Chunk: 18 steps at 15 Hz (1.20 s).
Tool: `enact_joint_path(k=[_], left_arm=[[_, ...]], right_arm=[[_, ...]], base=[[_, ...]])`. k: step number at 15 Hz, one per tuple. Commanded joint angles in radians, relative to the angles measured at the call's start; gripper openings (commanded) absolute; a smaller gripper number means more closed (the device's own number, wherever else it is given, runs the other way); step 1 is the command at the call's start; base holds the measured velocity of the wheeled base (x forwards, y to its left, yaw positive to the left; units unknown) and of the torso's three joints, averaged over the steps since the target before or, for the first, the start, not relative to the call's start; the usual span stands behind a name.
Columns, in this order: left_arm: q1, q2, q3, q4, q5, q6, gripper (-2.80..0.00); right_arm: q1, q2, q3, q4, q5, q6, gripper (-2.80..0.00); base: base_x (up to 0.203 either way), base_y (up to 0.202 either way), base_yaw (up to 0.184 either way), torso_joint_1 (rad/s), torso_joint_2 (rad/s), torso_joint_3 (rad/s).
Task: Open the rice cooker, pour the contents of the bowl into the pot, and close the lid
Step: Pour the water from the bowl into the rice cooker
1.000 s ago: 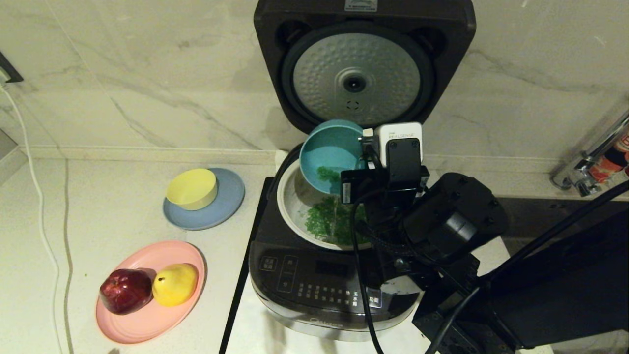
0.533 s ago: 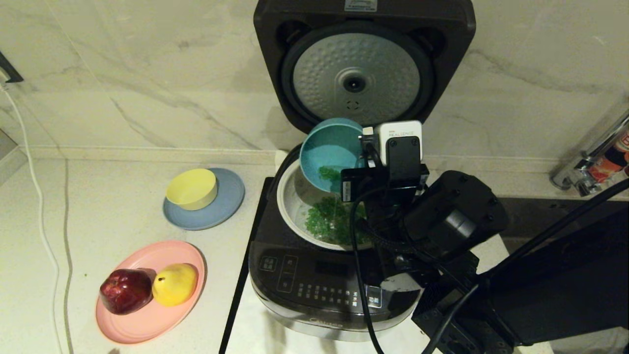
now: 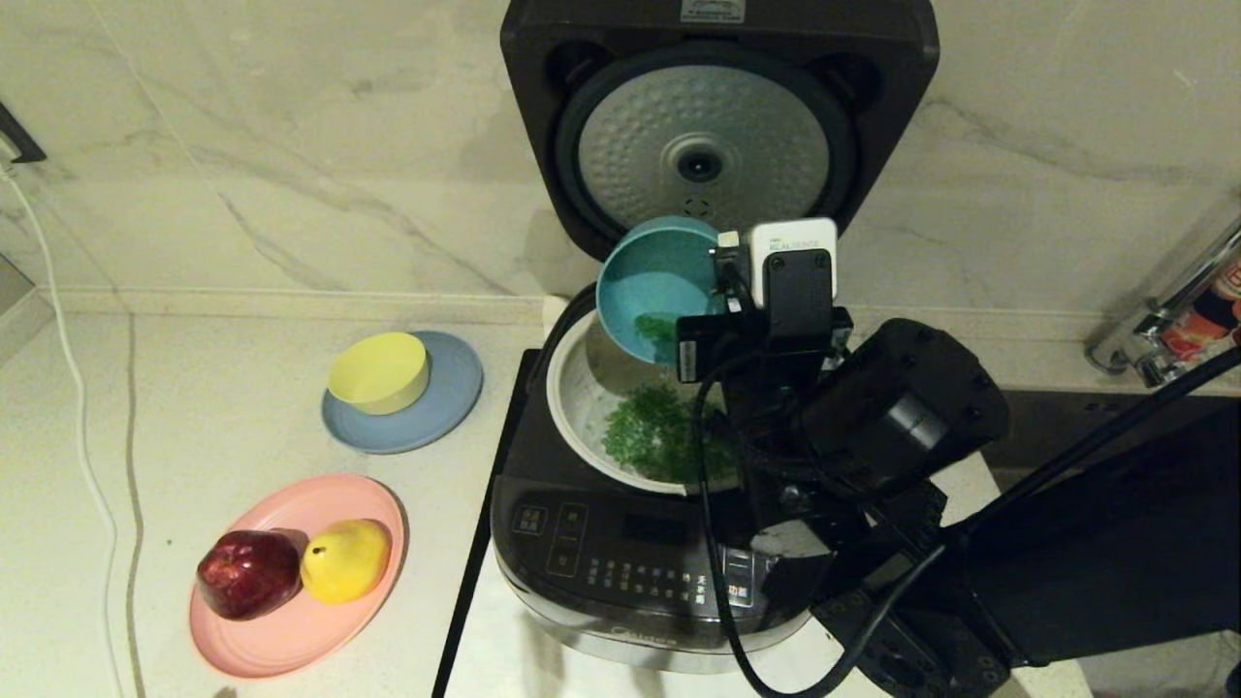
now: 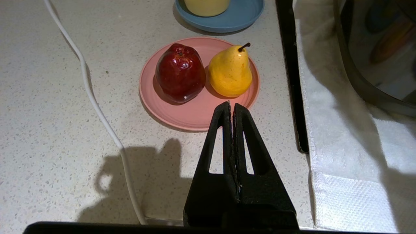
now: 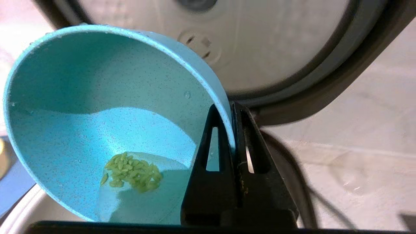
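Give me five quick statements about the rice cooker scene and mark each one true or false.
1. The lid stands open. True.
2. The right gripper pinches the rim of the bowl, tipped over the pot. True.
3. The bowl is empty. False: a small clump of green bits clings inside it, while most lie in the pot.
4. The left gripper holds the pear. False: it is shut on nothing, hanging over the counter near the pink plate.
5. The yellow bowl sits on the pink plate. False: it sits on the blue plate.
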Motion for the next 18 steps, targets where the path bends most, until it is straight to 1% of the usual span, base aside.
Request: enact_joint_path(k=[1, 2, 3, 5, 6, 7, 8, 10, 11, 12, 13, 15, 16, 18], left_arm=[[0.0, -0.001, 0.0, 0.0, 0.0, 0.0, -2.8], [0.0, -0.001, 0.0, 0.0, 0.0, 0.0, -2.8], [0.0, -0.001, 0.0, 0.0, 0.0, 0.0, -2.8], [0.0, -0.001, 0.0, 0.0, 0.0, 0.0, -2.8], [0.0, -0.001, 0.0, 0.0, 0.0, 0.0, -2.8], [0.0, -0.001, 0.0, 0.0, 0.0, 0.0, -2.8], [0.0, -0.001, 0.0, 0.0, 0.0, 0.0, -2.8], [0.0, -0.001, 0.0, 0.0, 0.0, 0.0, -2.8], [0.0, -0.001, 0.0, 0.0, 0.0, 0.0, -2.8], [0.0, -0.001, 0.0, 0.0, 0.0, 0.0, -2.8], [0.0, -0.001, 0.0, 0.0, 0.0, 0.0, -2.8], [0.0, -0.001, 0.0, 0.0, 0.0, 0.0, -2.8], [0.0, -0.001, 0.0, 0.0, 0.0, 0.0, -2.8], [0.0, -0.001, 0.0, 0.0, 0.0, 0.0, -2.8]], right_arm=[[0.006, -0.041, 0.0, -0.008, -0.008, -0.025, -2.8], [0.009, -0.062, 0.004, 0.006, -0.011, -0.025, -2.8], [0.009, -0.088, 0.003, 0.064, -0.021, -0.018, -2.8], [0.008, -0.123, -0.025, 0.204, -0.037, 0.01, -2.8], [0.006, -0.139, -0.052, 0.296, -0.04, 0.038, -2.8], [0.005, -0.159, -0.075, 0.412, -0.04, 0.078, -2.8], [0.004, -0.185, -0.095, 0.562, -0.04, 0.132, -2.8], [0.005, -0.246, -0.154, 0.929, -0.029, 0.283, -2.8], [0.005, -0.276, -0.192, 1.12, -0.009, 0.364, -2.8], [0.005, -0.308, -0.236, 1.332, 0.031, 0.453, -2.8], [0.004, -0.34, -0.286, 1.542, 0.087, 0.546, -2.8], [-0.001, -0.408, -0.388, 1.888, 0.214, 0.706, -2.8], [-0.011, -0.461, -0.416, 1.996, 0.27, 0.76, -2.8], [-0.029, -0.554, -0.424, 2.136, 0.347, 0.802, -2.8]], base=[[0.0, 0.0, 0.0, 0.0, 0.0, 0.0], [0.0, 0.0, 0.0, 0.0, 0.0, 0.0], [0.0, 0.0, 0.0, 0.0, 0.0, 0.0], [0.0, 0.0, 0.0, 0.0, 0.0, 0.0], [0.0, 0.0, 0.0, 0.0, 0.0, 0.0], [0.0, 0.0, 0.0, 0.0, 0.0, 0.0], [0.0, 0.0, 0.0, 0.0, 0.0, 0.0], [0.0, 0.0, 0.0, 0.0, 0.0, 0.0], [0.0, 0.0, 0.0, 0.0, 0.0, 0.0], [0.0, 0.0, 0.0, 0.0, 0.0, 0.0], [0.0, 0.0, 0.0, 0.0, 0.0, 0.0], [0.0, 0.0, 0.0, 0.0, 0.0, 0.0], [0.0, 0.0, 0.0, 0.0, 0.0, 0.0], [0.0, 0.0, 0.0, 0.0, 0.0, 0.0]])
